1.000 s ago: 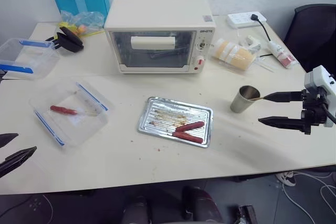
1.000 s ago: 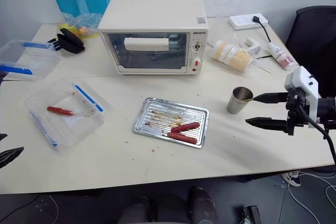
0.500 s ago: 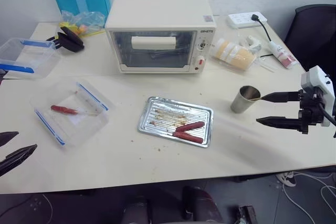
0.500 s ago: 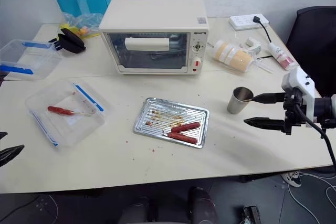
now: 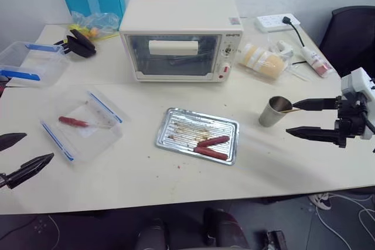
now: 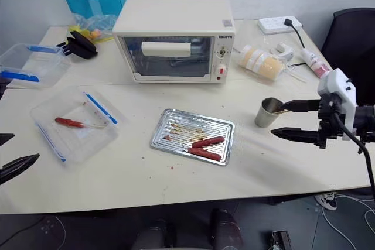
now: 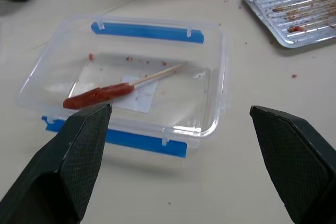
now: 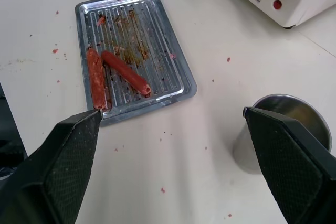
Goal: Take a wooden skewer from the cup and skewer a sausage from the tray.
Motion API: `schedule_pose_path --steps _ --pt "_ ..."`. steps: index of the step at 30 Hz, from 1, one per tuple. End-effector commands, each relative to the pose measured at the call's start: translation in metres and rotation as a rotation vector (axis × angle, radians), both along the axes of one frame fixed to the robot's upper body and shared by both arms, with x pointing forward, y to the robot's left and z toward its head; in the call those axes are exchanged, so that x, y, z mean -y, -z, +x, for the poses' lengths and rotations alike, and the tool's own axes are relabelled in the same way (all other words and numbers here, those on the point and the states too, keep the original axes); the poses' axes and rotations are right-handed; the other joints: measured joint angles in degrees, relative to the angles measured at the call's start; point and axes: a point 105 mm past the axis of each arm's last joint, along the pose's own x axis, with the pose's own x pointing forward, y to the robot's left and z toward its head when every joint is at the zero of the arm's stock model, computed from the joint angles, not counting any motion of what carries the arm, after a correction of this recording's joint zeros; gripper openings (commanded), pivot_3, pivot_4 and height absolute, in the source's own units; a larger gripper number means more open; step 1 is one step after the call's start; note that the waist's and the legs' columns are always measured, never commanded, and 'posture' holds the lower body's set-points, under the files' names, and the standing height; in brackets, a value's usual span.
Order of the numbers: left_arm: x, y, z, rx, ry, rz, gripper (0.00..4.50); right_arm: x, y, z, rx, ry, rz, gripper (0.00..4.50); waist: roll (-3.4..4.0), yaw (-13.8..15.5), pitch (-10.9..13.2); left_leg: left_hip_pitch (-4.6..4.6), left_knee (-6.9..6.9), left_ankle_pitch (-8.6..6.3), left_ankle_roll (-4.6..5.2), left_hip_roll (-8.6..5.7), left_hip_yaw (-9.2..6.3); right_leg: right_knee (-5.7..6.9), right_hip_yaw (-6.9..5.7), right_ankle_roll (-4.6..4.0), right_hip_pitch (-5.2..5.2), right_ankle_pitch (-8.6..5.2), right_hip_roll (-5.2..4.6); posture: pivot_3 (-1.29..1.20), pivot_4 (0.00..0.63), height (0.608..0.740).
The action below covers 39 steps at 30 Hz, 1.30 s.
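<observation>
Reaching for the cup (image 6: 269,112) | right hand (image 6: 289,119) open beside it, left hand (image 5: 20,156) open | next: pinch a wooden skewer (image 5: 285,110), then spear a sausage (image 8: 126,72).

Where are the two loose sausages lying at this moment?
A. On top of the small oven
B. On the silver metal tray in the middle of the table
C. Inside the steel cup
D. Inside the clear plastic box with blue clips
B. Both sausages lie side by side on the ridged bottom of the tray, near its edge closest to the robot.
</observation>
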Motion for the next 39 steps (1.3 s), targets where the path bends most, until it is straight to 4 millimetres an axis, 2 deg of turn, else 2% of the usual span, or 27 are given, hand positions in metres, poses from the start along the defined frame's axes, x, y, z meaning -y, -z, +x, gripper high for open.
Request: schedule_pose_path --steps 1,4,7,10,13,18,23,27,39 --pt "0.027 -0.013 0.008 0.013 0.140 -0.008 4.47 0.005 -0.018 -0.011 0.041 0.023 -0.006 4.50 0.00 0.0 0.0 0.01 0.00 0.00 0.00 -0.01 0.01 0.01 0.02 0.00 0.00 0.00 -0.01 0.00 0.150 0.740" --pt "0.074 -0.025 0.022 0.004 0.386 -0.040 4.47 0.015 -0.018 -0.021 0.025 0.103 0.008 4.50 0.01 0.6 0.0 0.00 0.06 0.03 -0.05 -0.01 0.00 0.07 0.02 0.01 0.00 0.00 0.01 0.00 0.150 0.740" --pt "0.113 -0.031 0.032 0.000 0.586 -0.066 4.47 0.025 -0.015 -0.021 0.058 0.231 0.034 4.50 0.06 1.2 0.0 0.01 0.21 0.03 -0.07 -0.02 0.02 0.21 0.10 0.02 0.02 0.01 0.03 0.00 0.150 0.740" --pt "0.144 -0.033 0.040 0.007 0.725 -0.079 4.47 0.022 -0.012 -0.016 0.127 0.349 0.098 4.50 0.02 1.2 -0.1 0.07 0.22 0.07 -0.14 -0.29 0.06 0.27 0.15 0.05 0.08 0.03 0.11 0.00 0.150 0.740" --pt "0.161 -0.038 0.046 0.027 0.787 -0.102 4.47 0.017 -0.007 -0.015 0.152 0.419 0.153 4.50 0.06 1.0 -0.1 0.10 0.21 0.13 -0.28 -0.25 0.13 0.38 0.33 0.05 0.02 0.03 0.28 0.00 0.150 0.740" --pt "0.172 -0.035 0.053 0.034 0.802 -0.117 4.47 0.003 0.001 -0.017 0.140 0.444 0.208 4.50 0.06 1.2 -0.1 0.12 0.21 0.21 -0.40 -0.18 0.10 0.40 0.43 0.03 0.02 0.02 0.57 0.00 0.150 0.740" --pt "0.176 -0.035 0.055 0.040 0.806 -0.115 4.47 0.000 0.012 -0.013 0.112 0.495 0.227 4.50 0.05 1.3 -0.1 0.12 0.23 0.22 -0.36 -0.20 0.08 0.34 0.48 0.03 0.04 0.02 0.58 0.00 0.150 0.740" --pt "0.176 -0.037 0.055 0.046 0.804 -0.110 4.47 -0.004 0.016 -0.014 0.091 0.486 0.247 4.50 0.05 1.3 -0.1 0.11 0.23 0.22 -0.36 -0.20 0.07 0.34 0.48 0.03 0.03 0.02 0.59 0.00 0.150 0.740" --pt "0.176 -0.039 0.057 0.062 0.787 -0.076 4.47 -0.023 0.030 -0.001 0.055 0.457 0.292 4.50 0.05 1.3 -0.1 0.11 0.23 0.23 -0.34 -0.19 0.00 0.33 0.46 0.03 0.04 0.02 0.60 0.00 0.150 0.740"
